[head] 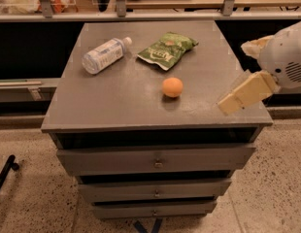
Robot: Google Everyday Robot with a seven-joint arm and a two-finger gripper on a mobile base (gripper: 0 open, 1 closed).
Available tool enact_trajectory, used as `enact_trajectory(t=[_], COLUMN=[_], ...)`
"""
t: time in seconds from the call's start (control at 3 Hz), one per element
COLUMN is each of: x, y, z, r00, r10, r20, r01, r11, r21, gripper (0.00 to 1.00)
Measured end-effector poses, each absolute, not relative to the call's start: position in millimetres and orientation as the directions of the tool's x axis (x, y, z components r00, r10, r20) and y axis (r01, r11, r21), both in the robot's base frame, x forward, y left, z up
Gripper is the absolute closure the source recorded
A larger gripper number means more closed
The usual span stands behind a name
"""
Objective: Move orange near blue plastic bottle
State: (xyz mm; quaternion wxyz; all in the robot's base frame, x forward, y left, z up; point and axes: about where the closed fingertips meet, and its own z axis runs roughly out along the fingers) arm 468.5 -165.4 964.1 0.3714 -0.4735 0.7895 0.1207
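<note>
Orange point(173, 87): small, round, smooth, even orange colour w/ a soft highlight on top and a small shadow under it. Being a ball, it has no long axis and no clear pointing direction. Camera view, the only one: it sits on the grey table point(116, 106), right of ctr, toward the front half, touching nothing else.

Blue plastic bottle point(105, 55): clear plastic, pale bluish-white label, white cap. It lies on its side at the far-left part of the table. Long axis runs diagonally, cap toward far-right, base toward near-left. Well apart from the orange.

Green snack bag point(167, 49): crinkled, lying flat at far-ctr, btw bottle and orange in left-right terms, just beyond the orange and near the bottle's cap but not touching it.

End effector point(238, 99): comes in from the right edge, a white rounded housing w/ a cream-coloured slab angled down-left over the table's front-right corner. It is right of the orange, apart from it, and holds nothing visible; it is fully open.

Table front has stacked drawers point(155, 159) w/ small knobs. Speckled floor point(39, 188) below.
</note>
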Motion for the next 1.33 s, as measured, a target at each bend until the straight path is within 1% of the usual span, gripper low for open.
enact_trajectory(t=[0.33,0.67,1.0,1.33], x=[490.0,510.9,510.9,515.0], y=[-145.7,-119.6,-119.5,-100.3], z=[941.7,920.7,920.7,912.7], r00=[-0.265,-0.225,-0.225,-0.223], r10=[-0.554,-0.507,-0.507,-0.499], r20=[-0.789,-0.832,-0.832,-0.837], r01=[-0.833,-0.850,-0.850,-0.867], r11=[0.544,0.519,0.519,0.495], r21=[-0.103,-0.086,-0.086,-0.065], gripper=[0.00,0.00,0.00,0.00])
